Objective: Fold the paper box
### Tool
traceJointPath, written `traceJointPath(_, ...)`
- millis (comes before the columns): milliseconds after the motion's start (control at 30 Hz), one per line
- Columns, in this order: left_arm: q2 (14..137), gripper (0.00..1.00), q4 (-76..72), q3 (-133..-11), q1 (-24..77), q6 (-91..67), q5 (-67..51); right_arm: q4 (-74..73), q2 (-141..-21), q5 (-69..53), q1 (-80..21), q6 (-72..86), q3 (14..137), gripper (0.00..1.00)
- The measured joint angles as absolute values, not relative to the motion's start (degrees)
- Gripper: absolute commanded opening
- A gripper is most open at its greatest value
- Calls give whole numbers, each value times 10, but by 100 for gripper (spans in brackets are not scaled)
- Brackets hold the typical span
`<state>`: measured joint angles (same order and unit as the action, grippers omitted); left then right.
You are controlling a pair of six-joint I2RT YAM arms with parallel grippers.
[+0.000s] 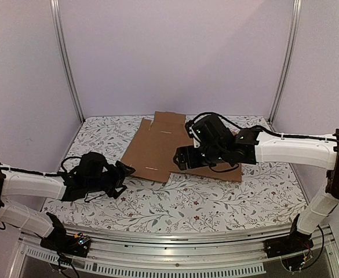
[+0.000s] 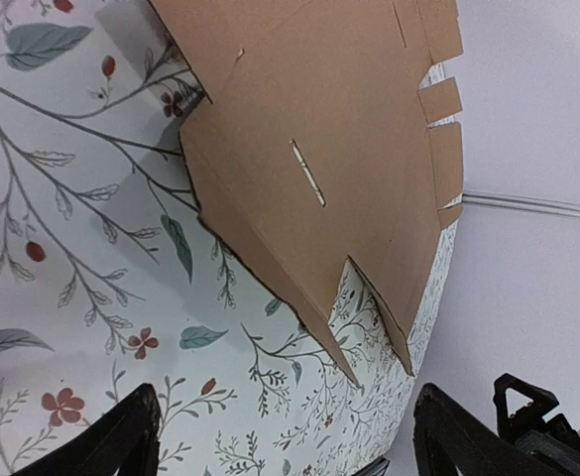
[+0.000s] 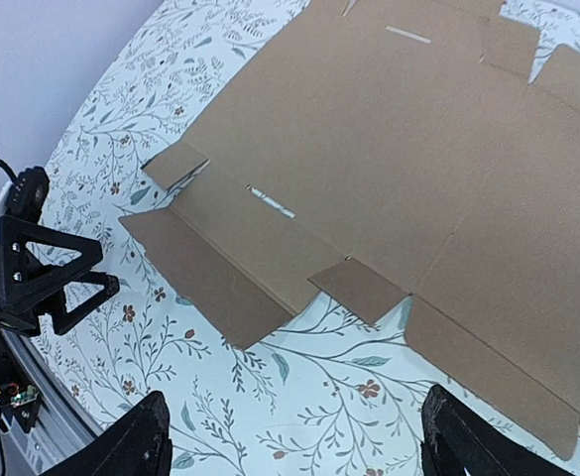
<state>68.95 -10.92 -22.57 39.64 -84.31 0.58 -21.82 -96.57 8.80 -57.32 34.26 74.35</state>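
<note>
The paper box (image 1: 155,147) lies as a flat brown cardboard sheet with flaps and slots on the flowered table, toward the back middle. In the left wrist view the paper box (image 2: 329,129) fills the top, its pointed flaps ending short of my fingers. My left gripper (image 1: 126,178) sits left of the sheet's near corner, open, with only tablecloth between its fingers (image 2: 131,436). My right gripper (image 1: 179,159) hovers over the sheet's near right part. In the right wrist view the paper box (image 3: 399,169) spreads ahead of my open right gripper (image 3: 294,451), which holds nothing.
The flowered tablecloth (image 1: 215,197) covers the table between white walls and two metal corner posts (image 1: 70,75). The left arm's gripper (image 3: 32,278) shows at the left of the right wrist view. A metal rail (image 1: 169,255) runs along the near edge.
</note>
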Motion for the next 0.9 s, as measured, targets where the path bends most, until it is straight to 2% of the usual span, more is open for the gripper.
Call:
traceJointPath(233,827,67,-253,-251,407,-907,-13,-247,-862,173,-573,313,687,86)
traceJointPath(467,887,51,-299,-291,413,-935,-15,-270,-827,213,-573,309,639,87)
traceJointPath(900,893,39,-284,-301,416,-942,-8,-276,-812,228,-573,309,625,87)
